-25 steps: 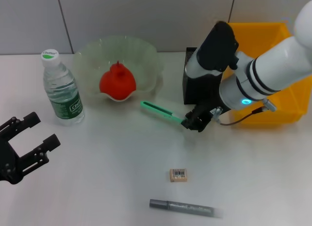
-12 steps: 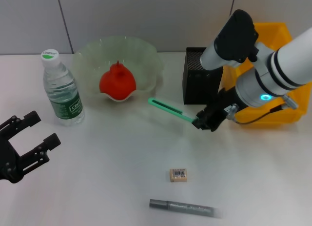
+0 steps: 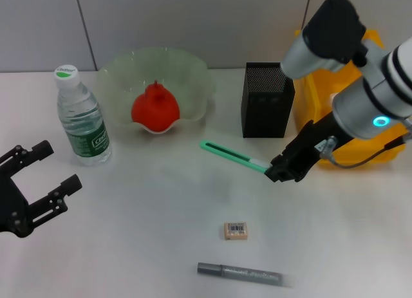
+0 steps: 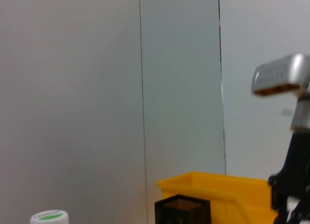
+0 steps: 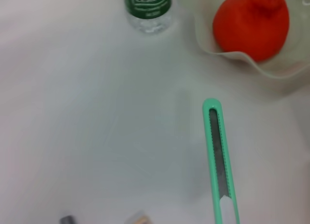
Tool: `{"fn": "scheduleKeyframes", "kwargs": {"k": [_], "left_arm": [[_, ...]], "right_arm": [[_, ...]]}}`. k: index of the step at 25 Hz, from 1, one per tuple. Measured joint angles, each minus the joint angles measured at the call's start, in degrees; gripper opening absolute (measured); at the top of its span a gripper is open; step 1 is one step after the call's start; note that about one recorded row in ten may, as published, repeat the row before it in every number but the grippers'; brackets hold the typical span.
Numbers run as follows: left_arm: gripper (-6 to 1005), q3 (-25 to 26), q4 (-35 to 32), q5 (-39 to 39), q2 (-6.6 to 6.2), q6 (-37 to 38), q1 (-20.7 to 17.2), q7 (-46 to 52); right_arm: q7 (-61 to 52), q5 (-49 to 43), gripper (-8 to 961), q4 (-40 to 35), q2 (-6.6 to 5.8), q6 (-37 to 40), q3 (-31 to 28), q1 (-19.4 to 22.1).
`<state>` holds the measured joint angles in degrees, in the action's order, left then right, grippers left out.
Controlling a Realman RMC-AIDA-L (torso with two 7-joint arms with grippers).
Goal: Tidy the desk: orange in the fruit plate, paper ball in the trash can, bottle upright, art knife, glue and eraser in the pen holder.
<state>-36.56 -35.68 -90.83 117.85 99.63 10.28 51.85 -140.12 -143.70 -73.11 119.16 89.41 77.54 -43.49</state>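
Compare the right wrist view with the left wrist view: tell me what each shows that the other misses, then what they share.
Only the right wrist view shows the green art knife seen along its length, the red-orange fruit in the pale scalloped plate, a corner of the tan eraser and the tip of the grey glue stick.

Only the left wrist view shows the yellow plastic bin, the black mesh pen holder and part of the right arm before a grey wall.

Both show the clear water bottle: its green label in one, its green-topped cap in the other.
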Motion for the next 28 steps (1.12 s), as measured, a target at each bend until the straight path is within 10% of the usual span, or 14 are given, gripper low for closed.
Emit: {"fn": "scheduleKeyframes", "kwargs": {"k": [28], "left_arm": [[755, 0.5, 8.8, 0.5, 0.85, -9.0, 5.9, -29.9]], "right_arm": [[-1.8, 11.9, 183, 2.1, -0.70, 16.8, -20.9, -1.3]]}}
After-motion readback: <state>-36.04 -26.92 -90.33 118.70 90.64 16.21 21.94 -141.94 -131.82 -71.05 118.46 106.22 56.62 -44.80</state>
